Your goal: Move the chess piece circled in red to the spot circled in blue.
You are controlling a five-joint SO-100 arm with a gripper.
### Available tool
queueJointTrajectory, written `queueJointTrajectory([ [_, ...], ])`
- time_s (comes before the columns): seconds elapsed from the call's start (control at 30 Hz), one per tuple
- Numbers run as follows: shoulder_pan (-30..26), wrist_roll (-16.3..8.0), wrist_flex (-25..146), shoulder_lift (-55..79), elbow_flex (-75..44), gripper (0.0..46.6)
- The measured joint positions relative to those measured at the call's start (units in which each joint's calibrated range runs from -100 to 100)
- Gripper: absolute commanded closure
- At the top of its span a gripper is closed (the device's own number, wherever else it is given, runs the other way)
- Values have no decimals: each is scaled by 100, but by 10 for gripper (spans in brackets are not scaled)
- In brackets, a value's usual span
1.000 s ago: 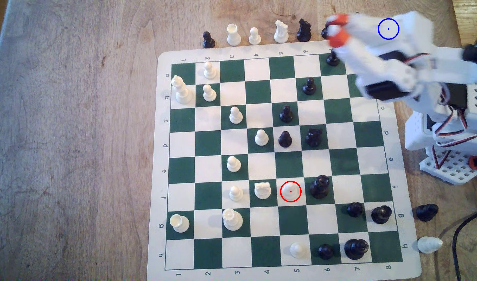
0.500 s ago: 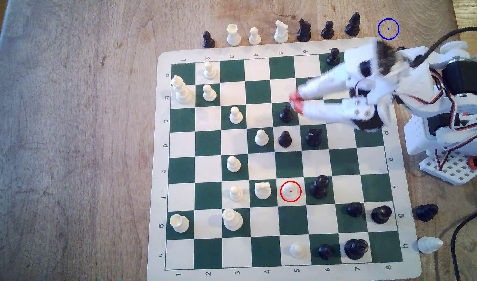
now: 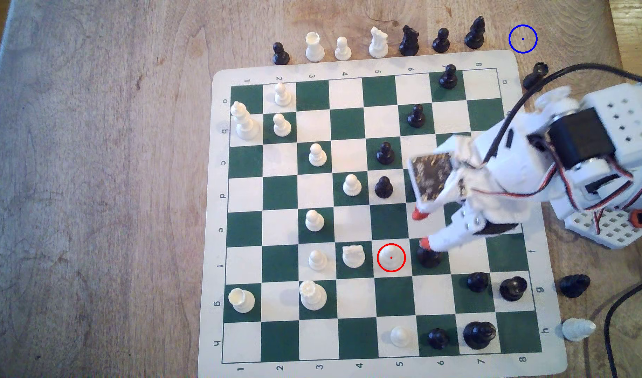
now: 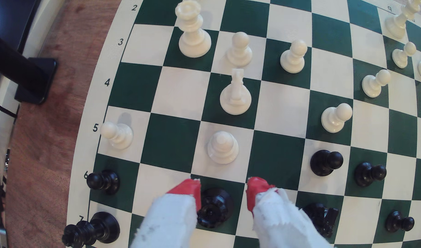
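Hovering with jaws spread, 1 gripper point(image 3: 421, 228) nears 1 red-circled white piece point(image 3: 391, 256); 1 blue-ringed spot point(image 3: 522, 39) lies well apart.

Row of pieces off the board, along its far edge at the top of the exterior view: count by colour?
white pieces: 3
black pieces: 4
Total: 7

White printed plastic arm point(image 3: 523, 171) with black servo blocks point(image 3: 581, 140) and perforated panels. Red, black and white wires point(image 3: 563, 189) looped along the links; thick black cable point(image 3: 512, 112) trailing off. Bare dark circuit board point(image 3: 430, 174) at the wrist. Tool point(image 4: 223, 190): two white fingers wrapped in frayed white tape, tipped orange-red point(image 4: 189, 189).
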Motion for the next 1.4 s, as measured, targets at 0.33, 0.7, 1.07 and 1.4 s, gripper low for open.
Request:
queueJointTrajectory([
  [0.33, -74, 15, -279, 1542, -651, 337],
  [0.7, -118, 54, -653, 2430, -696, 316],
  [1.07, -22, 54, -996, 3268, -1265, 317],
  [1.4, -22, 83, -1028, 3645, -1374, 340],
])
